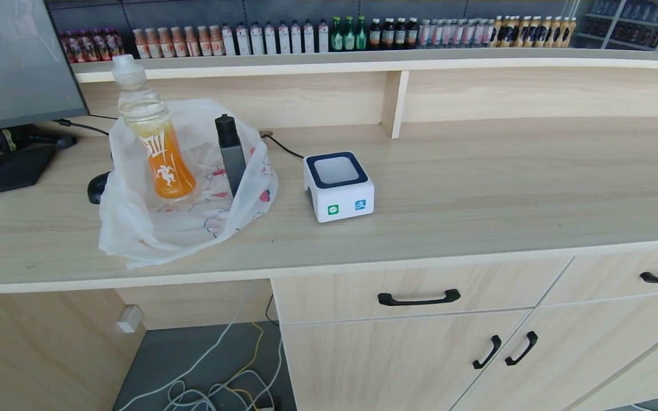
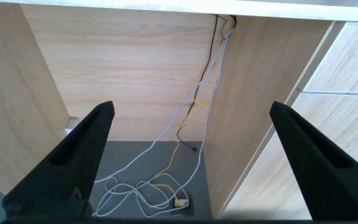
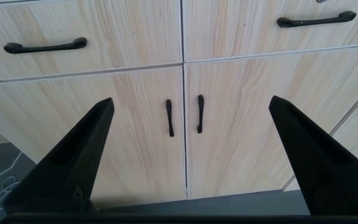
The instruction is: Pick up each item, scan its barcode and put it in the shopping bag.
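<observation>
The left gripper [image 2: 190, 107] is being held low, under the counter [image 1: 477, 188], facing the open recess where cables [image 2: 160, 186] are lying on the floor. Its jaws are being held spread wide, with nothing between them. The right gripper [image 3: 190, 101] is likewise being held open, facing the cabinet doors [image 3: 185, 124].

On the counter, the shopping bag [image 1: 135, 234] is being filled by an upright orange drink bottle [image 1: 160, 151] and a dark bottle [image 1: 231, 154]. The scanner [image 1: 338, 185] is being seen just beside the bag, with a long stretch of counter to its right, bounded behind by a raised shelf.
</observation>
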